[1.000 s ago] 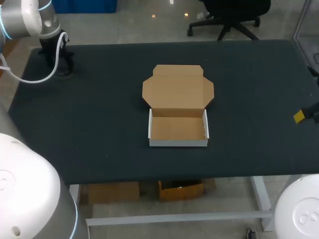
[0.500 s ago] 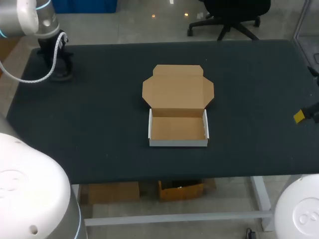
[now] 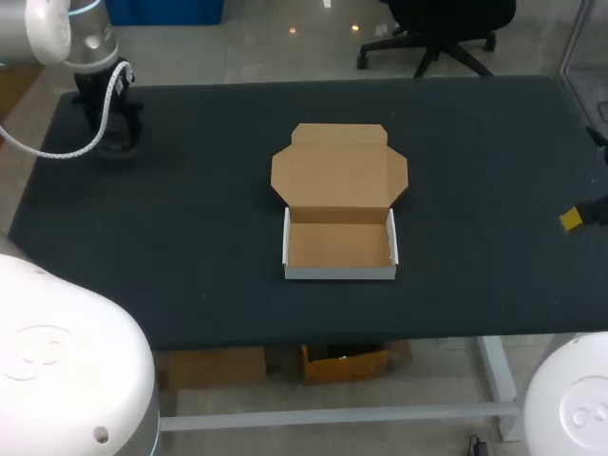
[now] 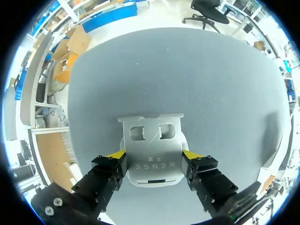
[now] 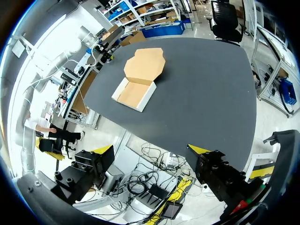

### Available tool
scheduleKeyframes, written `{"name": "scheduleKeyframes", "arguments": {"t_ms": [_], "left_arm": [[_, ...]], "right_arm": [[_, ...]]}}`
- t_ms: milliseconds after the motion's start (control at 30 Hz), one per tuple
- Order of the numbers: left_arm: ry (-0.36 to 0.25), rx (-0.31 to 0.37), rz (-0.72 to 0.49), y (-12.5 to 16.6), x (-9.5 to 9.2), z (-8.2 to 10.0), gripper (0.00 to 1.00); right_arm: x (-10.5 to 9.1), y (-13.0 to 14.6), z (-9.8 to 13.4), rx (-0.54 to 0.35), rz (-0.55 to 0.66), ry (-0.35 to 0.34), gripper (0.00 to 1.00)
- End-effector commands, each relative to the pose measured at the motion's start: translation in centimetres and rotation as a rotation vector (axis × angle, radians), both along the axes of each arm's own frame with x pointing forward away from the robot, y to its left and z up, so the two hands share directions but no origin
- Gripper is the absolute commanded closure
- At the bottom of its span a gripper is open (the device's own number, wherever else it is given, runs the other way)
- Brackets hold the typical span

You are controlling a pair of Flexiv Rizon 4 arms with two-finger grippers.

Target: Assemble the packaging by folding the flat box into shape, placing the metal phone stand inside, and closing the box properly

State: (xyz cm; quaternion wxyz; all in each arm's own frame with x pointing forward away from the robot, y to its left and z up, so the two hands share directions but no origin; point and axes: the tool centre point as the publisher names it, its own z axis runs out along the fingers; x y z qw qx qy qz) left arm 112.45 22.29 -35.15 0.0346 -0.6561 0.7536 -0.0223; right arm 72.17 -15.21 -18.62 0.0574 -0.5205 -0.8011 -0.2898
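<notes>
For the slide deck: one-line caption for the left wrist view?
Left tool clamped on the metal phone stand, dark table beyond.

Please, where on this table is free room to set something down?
The table is bare between the box and the left gripper, shut on the phone stand at the far left corner, and between the box and the right gripper. Only that corner is crowded.

Box (image 3: 340,242) centred; phone stand (image 4: 152,152) back left.
</notes>
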Motion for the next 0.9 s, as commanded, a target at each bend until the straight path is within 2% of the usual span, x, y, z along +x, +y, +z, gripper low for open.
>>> {"name": "scheduleKeyframes", "arguments": {"t_ms": [33, 300, 367, 567, 767, 900], "left_arm": [[-0.073, 0.0, -0.008, -0.5, -2.1, 1.3, 1.0], [-0.072, 0.006, -0.038, -1.2, -3.5, 1.8, 1.0], [-0.072, 0.008, -0.042, -1.3, -3.8, 1.9, 1.0], [-0.069, 0.011, -0.059, -1.8, -5.0, 2.6, 1.0], [-0.078, 0.036, -0.106, -2.4, -7.3, 4.7, 1.0], [-0.074, 0.047, -0.128, -3.0, -8.4, 5.1, 1.0]], "right_arm": [[-1.8, 0.2, 0.4, 0.006, 0.007, -0.096, 0.0], [-2.7, 0.1, 0.6, 0.043, 0.064, -0.262, 0.0], [-3.0, -0.1, 0.6, 0.047, 0.069, -0.284, 0.0], [-3.2, -0.3, 0.6, 0.043, 0.073, -0.267, 0.0], [-3.2, -0.3, 0.6, 0.043, 0.073, -0.267, 0.0], [-3.2, -0.3, 0.6, 0.043, 0.073, -0.267, 0.0]]}}
